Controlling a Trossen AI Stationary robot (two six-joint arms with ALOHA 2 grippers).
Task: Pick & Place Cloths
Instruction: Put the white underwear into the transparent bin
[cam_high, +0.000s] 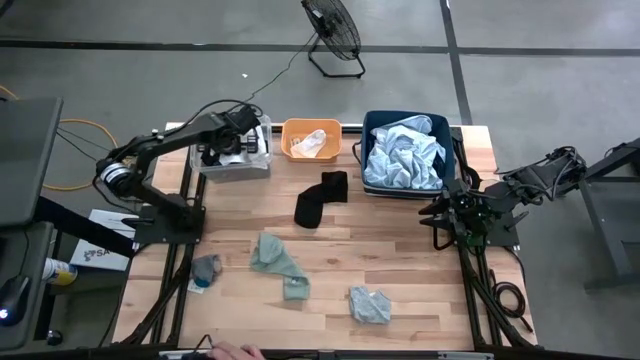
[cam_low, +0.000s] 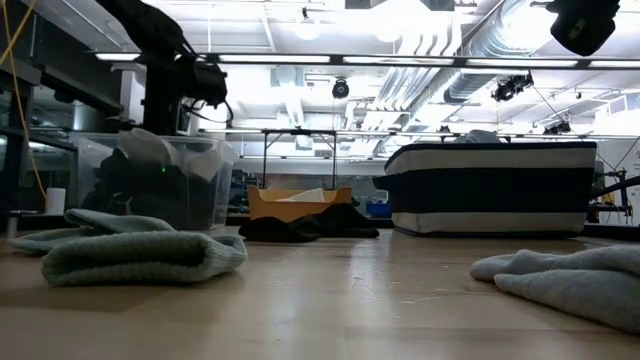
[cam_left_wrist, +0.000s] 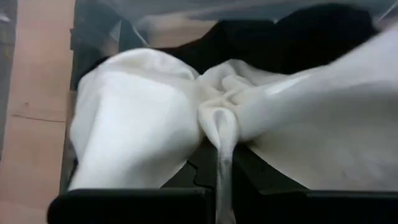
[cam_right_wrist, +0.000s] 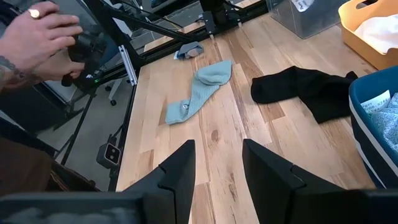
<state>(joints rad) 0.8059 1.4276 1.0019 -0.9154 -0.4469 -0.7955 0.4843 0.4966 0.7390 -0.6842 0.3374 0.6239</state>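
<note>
Left gripper (cam_left_wrist: 217, 186) is over the clear bin (cam_high: 235, 160), fingers pressed together on a white cloth (cam_left_wrist: 186, 118) bunched just ahead of them. Right gripper (cam_right_wrist: 217, 165) waits at the table (cam_high: 400, 260) edge, fingers spread, empty; black cloth (cam_right_wrist: 305, 90) and green cloth (cam_right_wrist: 199, 90) lie ahead.

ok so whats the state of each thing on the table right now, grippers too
left gripper: shut on white cloth, over the clear bin
right gripper: open, empty, at the table's right edge
clear bin: holds dark cloth
orange bin: holds a white piece
navy bin: heaped with pale blue cloth
black cloth: loose on the table
grey-green cloths: crumpled, loose on the table
</note>
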